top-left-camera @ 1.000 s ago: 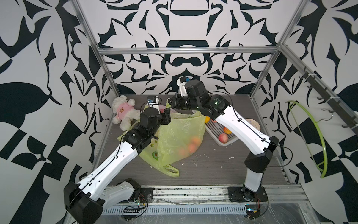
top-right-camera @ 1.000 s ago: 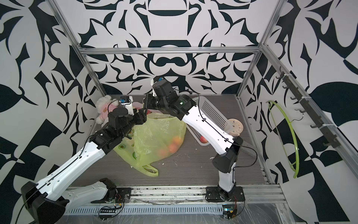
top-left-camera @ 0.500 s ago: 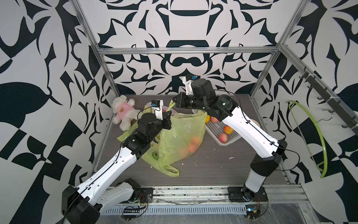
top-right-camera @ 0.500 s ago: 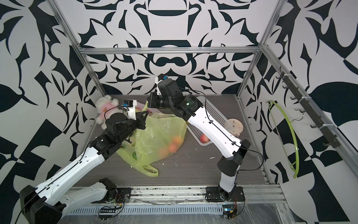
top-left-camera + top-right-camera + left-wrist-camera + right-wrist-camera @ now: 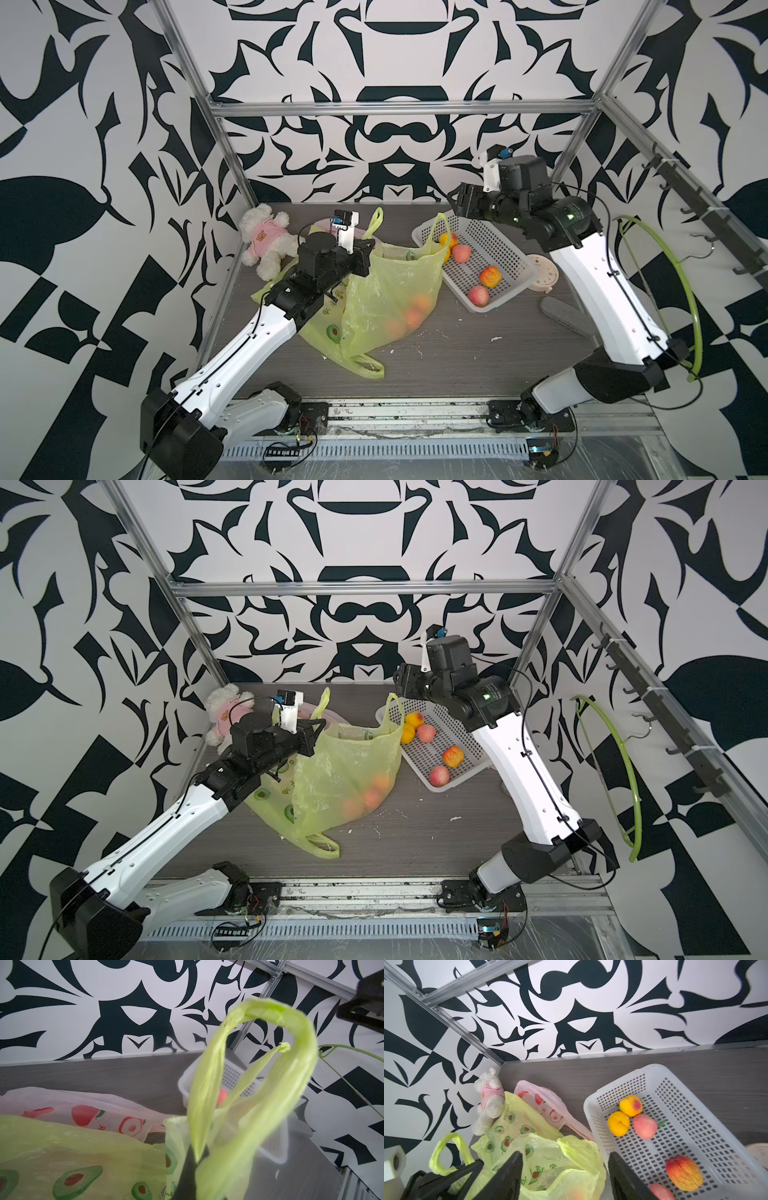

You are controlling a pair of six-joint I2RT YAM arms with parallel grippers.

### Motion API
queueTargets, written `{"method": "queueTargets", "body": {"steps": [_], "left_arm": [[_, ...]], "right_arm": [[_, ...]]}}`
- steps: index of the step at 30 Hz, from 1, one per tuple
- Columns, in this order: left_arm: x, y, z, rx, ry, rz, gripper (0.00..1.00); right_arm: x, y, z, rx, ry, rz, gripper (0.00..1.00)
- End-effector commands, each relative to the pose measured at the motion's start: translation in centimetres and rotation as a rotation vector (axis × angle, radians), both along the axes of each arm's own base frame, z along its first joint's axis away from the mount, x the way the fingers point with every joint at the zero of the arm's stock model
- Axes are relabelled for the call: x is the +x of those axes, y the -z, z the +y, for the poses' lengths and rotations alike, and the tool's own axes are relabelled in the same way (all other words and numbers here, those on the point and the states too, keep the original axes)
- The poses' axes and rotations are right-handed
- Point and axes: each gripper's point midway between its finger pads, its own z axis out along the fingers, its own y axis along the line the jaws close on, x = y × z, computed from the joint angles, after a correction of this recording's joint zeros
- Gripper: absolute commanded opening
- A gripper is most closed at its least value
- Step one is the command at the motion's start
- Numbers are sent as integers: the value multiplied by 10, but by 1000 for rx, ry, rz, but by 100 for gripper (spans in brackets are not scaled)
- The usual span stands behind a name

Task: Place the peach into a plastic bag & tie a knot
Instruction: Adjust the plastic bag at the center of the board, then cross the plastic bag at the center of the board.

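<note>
Two or three orange-pink peaches [image 5: 413, 318] show only as blurred shapes through the wall of the yellow-green translucent plastic bag printed with avocados [image 5: 390, 282], low inside it. The film is too cloudy for a sure count. This bag stands on the grey table [image 5: 457, 365] with its mouth up and no knot in it.

The left gripper [image 5: 367, 254] sits at the bag's rim. Its fingers [image 5: 187, 1167] are clamped flat on the base of one handle loop [image 5: 270, 1014]. In the left wrist view the loop arches up from them, and the frame edge cuts off most of the fingers.

A second handle loop [image 5: 255, 1072] stands free at the bag's opposite rim. In a top view it hides part of a yellow peach [image 5: 445, 240] behind it.

Just beside the bag lies a white perforated plastic basket [image 5: 494, 249]; whether the two touch I cannot tell. Five more peaches [image 5: 644, 1126], pink, yellow and orange-red, lie loose in it, one cut off in the right wrist view.

The right gripper [image 5: 399, 683] hangs in the air, near the bag's free handle loop. Its fingers [image 5: 508, 1176] are spread wide with nothing held between them.

A pink plastic bag with apple prints [image 5: 542, 1101] lies behind the bag, mostly hidden by it.
</note>
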Motion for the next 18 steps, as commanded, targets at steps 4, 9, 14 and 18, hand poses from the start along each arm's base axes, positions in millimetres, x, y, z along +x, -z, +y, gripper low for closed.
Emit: {"method": "queueTargets", "body": {"steps": [4, 9, 14, 18], "left_arm": [[0, -11, -6, -6, 39, -2, 0], [0, -10, -8, -11, 47, 6, 0], [0, -10, -8, -13, 46, 6, 0], [0, -10, -8, -15, 49, 8, 0]], "right_arm": [[9, 38, 12, -126, -81, 92, 67], [14, 48, 26, -95, -117, 122, 67], [17, 54, 31, -88, -131, 135, 66], [21, 60, 28, -105, -108, 142, 53]]}}
